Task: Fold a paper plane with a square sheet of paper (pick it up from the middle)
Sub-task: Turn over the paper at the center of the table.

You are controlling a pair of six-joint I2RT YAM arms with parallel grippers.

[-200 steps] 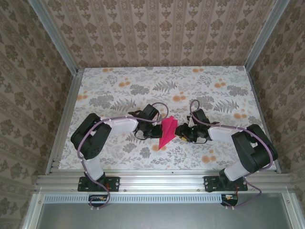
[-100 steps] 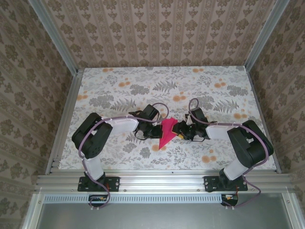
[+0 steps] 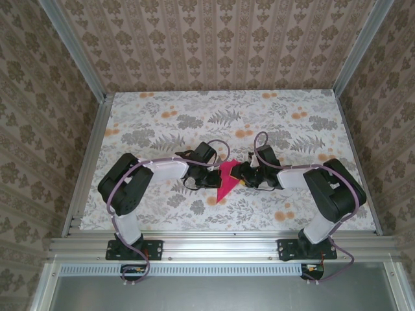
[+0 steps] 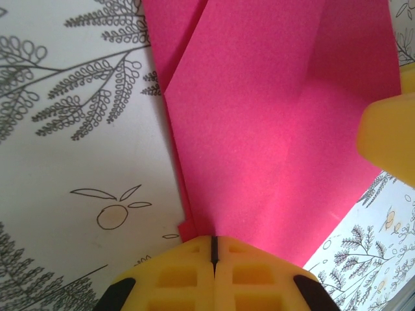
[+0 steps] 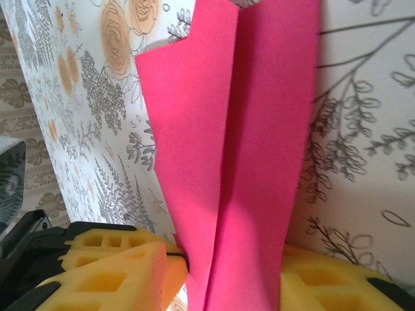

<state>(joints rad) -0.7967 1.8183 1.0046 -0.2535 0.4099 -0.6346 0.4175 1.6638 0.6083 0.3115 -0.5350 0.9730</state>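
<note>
A tablecloth [image 3: 162,129] printed with grey ferns and orange flowers covers the table, which is boxed in by walls [image 3: 214,45] of beige patterned wallpaper and a metal frame [image 3: 220,243] along the near edge. From above, the left gripper [image 3: 211,176] and the right gripper [image 3: 241,175] meet near the middle of the cloth. The pink paper plane [image 3: 225,184] lies between them, its point aimed toward the near edge. That high view hides the fingers. The left wrist camera shows them: the left arm's yellow fingers [image 4: 188,272] are pressed together with no gap, clamped on the near edge of the paper, and folds run across the sheet above. One yellow finger of the right arm [image 4: 389,129] rests at the paper's right edge. The right wrist camera shows a raised centre fold, and the right arm's fingers stand partly apart with the paper running between them. Whether they squeeze it cannot be told.
</note>
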